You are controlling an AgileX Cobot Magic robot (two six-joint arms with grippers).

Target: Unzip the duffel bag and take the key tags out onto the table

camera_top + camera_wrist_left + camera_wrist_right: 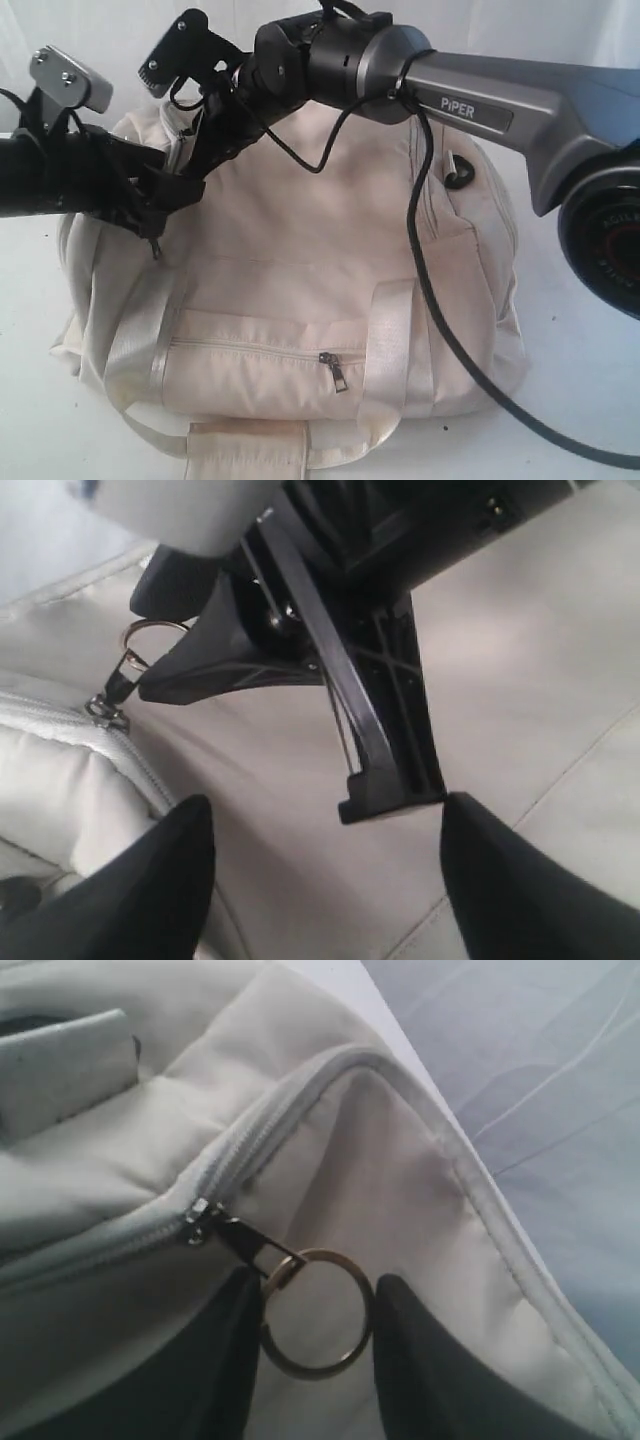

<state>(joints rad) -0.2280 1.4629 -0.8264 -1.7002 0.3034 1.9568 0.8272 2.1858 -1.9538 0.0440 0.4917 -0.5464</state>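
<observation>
The cream duffel bag (300, 250) lies on the white table (590, 370) with its main zip (230, 1165) closed. My right gripper (195, 158) reaches across to the bag's upper left corner. It is shut on the metal ring (318, 1372) of the zip pull, one finger on each side of the ring (155, 623). My left gripper (160, 215) hovers right beside it, open (325, 880), over bare bag cloth (520, 650) with nothing between its fingers. The key tags are hidden.
The front pocket zip (335, 372) is closed, between two shiny webbing handles (390, 340). A black cable (440, 320) hangs from my right arm across the bag's right side down to the table. Both grippers crowd the same corner.
</observation>
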